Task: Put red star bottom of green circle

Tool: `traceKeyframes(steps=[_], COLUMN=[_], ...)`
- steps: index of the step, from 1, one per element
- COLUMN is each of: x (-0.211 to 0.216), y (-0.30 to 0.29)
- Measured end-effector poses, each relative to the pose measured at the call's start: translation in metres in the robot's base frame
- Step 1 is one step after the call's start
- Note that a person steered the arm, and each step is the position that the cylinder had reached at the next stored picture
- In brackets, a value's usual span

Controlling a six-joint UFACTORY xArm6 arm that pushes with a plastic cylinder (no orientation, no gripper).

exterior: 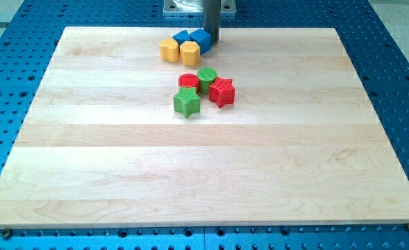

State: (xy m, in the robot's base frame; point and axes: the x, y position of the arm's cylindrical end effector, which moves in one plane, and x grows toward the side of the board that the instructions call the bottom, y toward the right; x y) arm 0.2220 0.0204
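Red star: we see a small red star-shaped block (221,92), glossy and ridged, sitting at the right of the middle cluster on the pale wooden board (190,173).
Position: it touches the green round block (207,79) and lies to its lower right, not straight below it.
Neighbours: a red round block (189,82) sits left of the green circle; a green star-shaped block (187,102) lies at the cluster's bottom left.
Top group: two yellow blocks (178,51) and two blue blocks (192,37) huddle near the view's top.
Our tip: the dark rod's end (212,42) stands beside the blue blocks, well apart from the red star; there are no jaws on it.
Writing: we can read none.
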Motion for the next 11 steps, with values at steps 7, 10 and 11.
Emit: traceKeyframes(steps=[7, 10, 11], x=[0.074, 0.108, 0.112], y=[0.078, 0.086, 0.086])
